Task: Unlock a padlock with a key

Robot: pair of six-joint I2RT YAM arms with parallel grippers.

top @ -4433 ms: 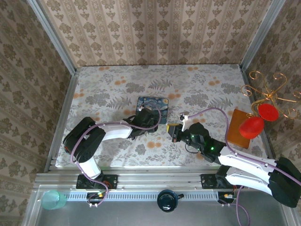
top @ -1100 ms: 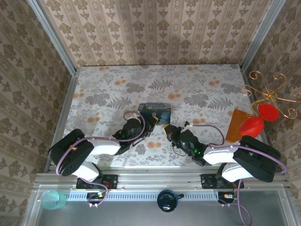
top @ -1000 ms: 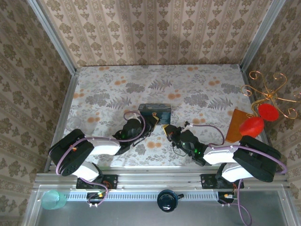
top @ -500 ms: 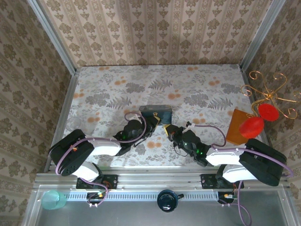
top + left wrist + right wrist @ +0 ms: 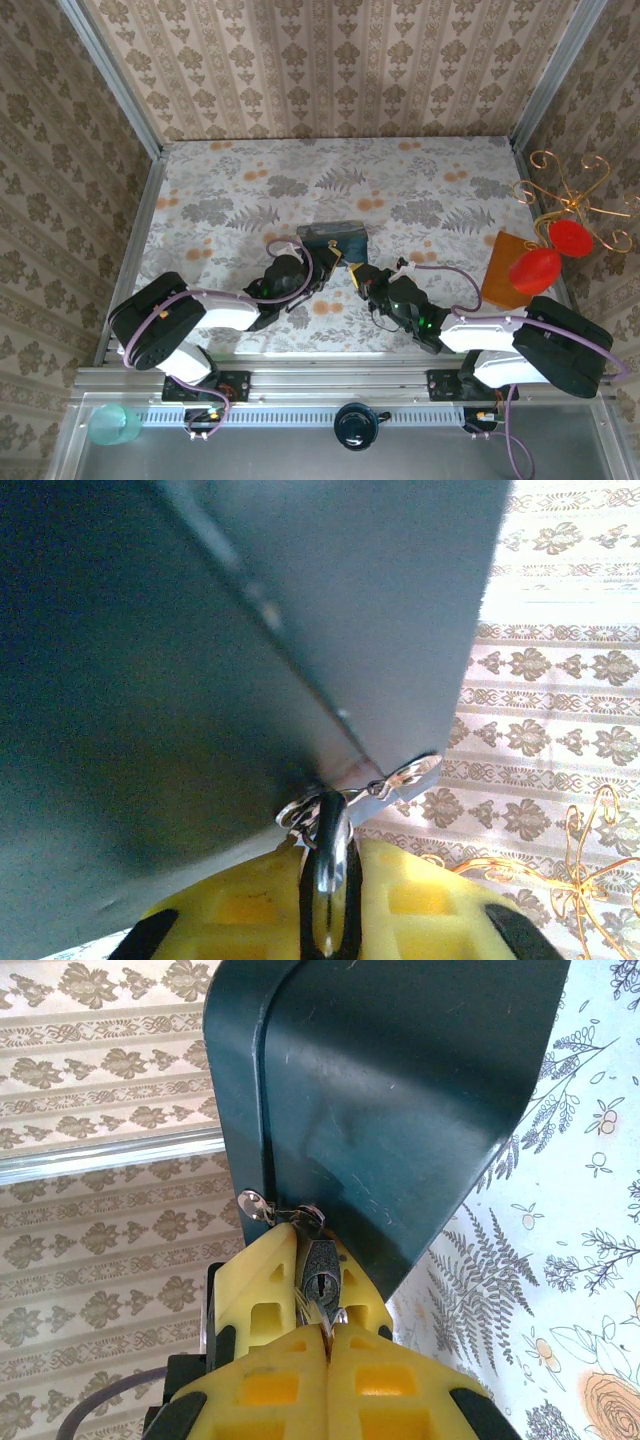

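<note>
Yellow left fingers (image 5: 240, 910) are clamped on a tiny dark padlock (image 5: 330, 865) with a small metal shackle, seen edge-on at bottom centre of the left wrist view. Its upper end meets a small metal ring at the tin's lower corner. Yellow right fingers (image 5: 265, 1280) are pressed fully together and pinch a small silver key (image 5: 320, 1270) at their tips, just below centre of the right wrist view. The key sits against the same corner fitting. Whether it has entered the padlock cannot be told.

The rectangular blue swirly-painted tin box (image 5: 334, 238) stands tipped on edge at centre of the top view, over the floral-patterned surface (image 5: 220, 200). Its plain dark side faces both wrist cameras.

Changes noted: a little over four seconds ago the tin lay flat with its painted lid up. The left fingers were then at its near edge and the right fingers stood apart, to the right of it. Both sets now converge just below the tin, close together. The left arm is folded lower, toward the bottom of the frame. Over the last second the positions have hardly shifted.
</note>
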